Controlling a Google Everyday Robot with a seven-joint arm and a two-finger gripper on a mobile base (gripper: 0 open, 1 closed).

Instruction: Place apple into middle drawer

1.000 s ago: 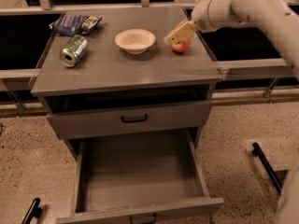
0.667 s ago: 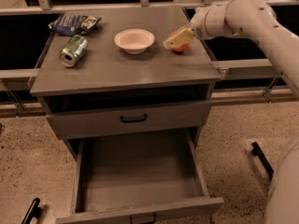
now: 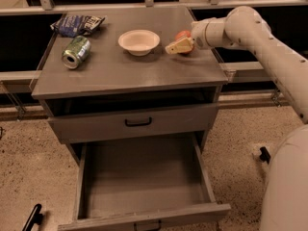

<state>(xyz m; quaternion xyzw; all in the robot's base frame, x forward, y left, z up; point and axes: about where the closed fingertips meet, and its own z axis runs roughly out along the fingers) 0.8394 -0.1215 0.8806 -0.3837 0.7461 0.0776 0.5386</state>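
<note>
At the right rear of the tabletop (image 3: pixel 120 76), just right of the white bowl (image 3: pixel 138 41), the apple (image 3: pixel 183 34) sits directly behind the hand (image 3: pixel 173 47), touching it or nearly so. Whether the hand has clenched on it cannot be told. The hand hides the apple's lower part, and the open middle drawer (image 3: pixel 144 177) lies well below and toward the front, its front panel cut off at the bottom edge.

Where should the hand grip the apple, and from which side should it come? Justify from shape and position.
Probably best: grip the apple across its widest middle, coming from the picture's right, where the hand is, close beside it. It is round, so opposite sides suit; the white bowl stands on its other side.
</note>
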